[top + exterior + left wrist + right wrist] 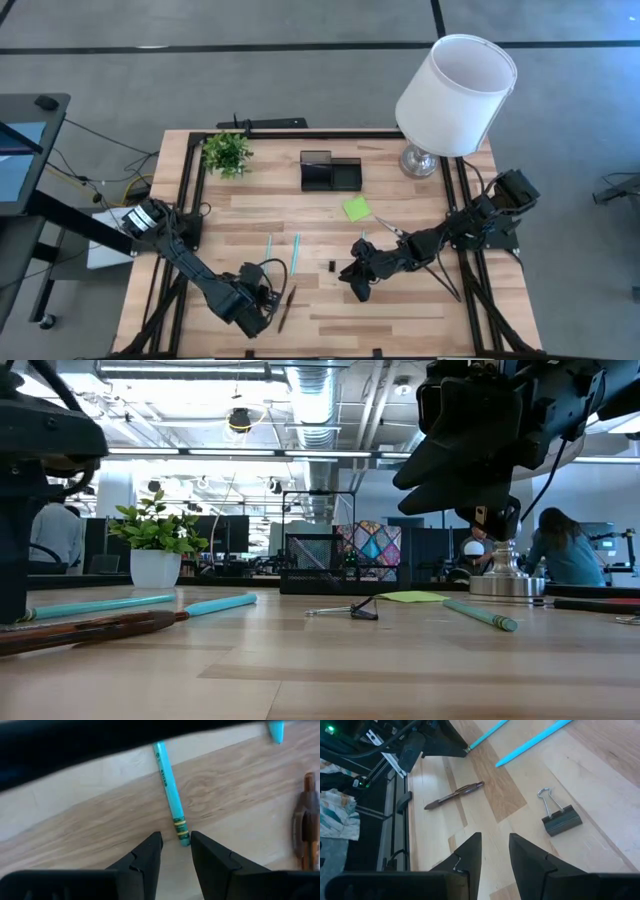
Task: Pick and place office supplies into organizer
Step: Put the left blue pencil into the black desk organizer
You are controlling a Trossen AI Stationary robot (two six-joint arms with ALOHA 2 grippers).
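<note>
Hovering low at lower centre-left of the high view, the left gripper (pixel 175 851) holds its fingers a narrow gap apart, empty, framing the end of a thin teal pen (pixel 170 795) on the pale wooden slat table (pixel 400 310), probably lining up a pick. The right gripper (pixel 495 854), likewise slightly parted and empty, hangs near a small black binder clip (pixel 561 819). The black mesh organizer (pixel 330 171) sits upper centre, well apart. Open-plan room behind.

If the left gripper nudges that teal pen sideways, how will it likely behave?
The teal pen looks thin and round, lying flat on the wood table, so it would probably roll. It seems stiff and light; the left gripper hovering at its end could spin it.
</note>
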